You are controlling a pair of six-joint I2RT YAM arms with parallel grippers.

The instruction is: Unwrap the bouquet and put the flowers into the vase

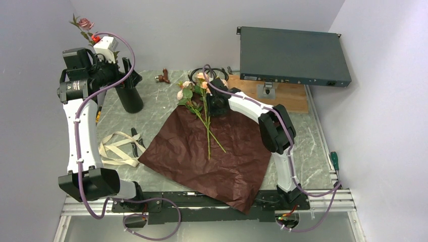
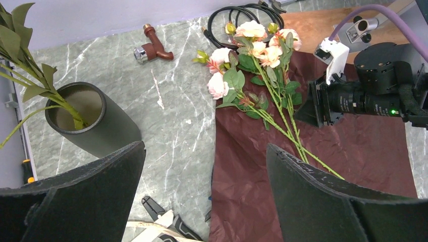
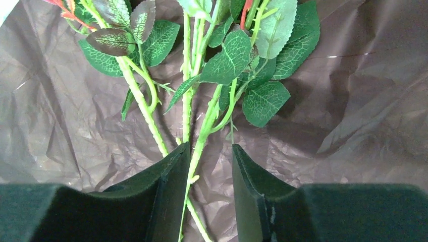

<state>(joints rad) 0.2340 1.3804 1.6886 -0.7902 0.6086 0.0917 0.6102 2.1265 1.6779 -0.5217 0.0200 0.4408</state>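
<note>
Can't see any blooms from the right wrist, only veined green leaves and thin thorny stems (image 3: 188,101) over crinkled maroon wrapping paper (image 3: 328,101). Losing the top of the rose (image 1: 85,23) standing in the vase (image 1: 130,96) at the left wrist's frame edge. Looking at a matte dark tapered cylinder there, far left on the marble-patterned desk (image 1: 166,101). Finding the other flowers (image 1: 199,91), pink and peach, lying on the opened paper mid-desk, with the limp beige ribbon (image 1: 118,148) near left. Holding the left pincer (image 2: 204,151) high beside the vase, elbow raised, fingers spread wide, nothing between. Reaching low with the right pincer (image 3: 209,148), half-narrowed, straddling one stem, paper showing between stem and right finger.
</note>
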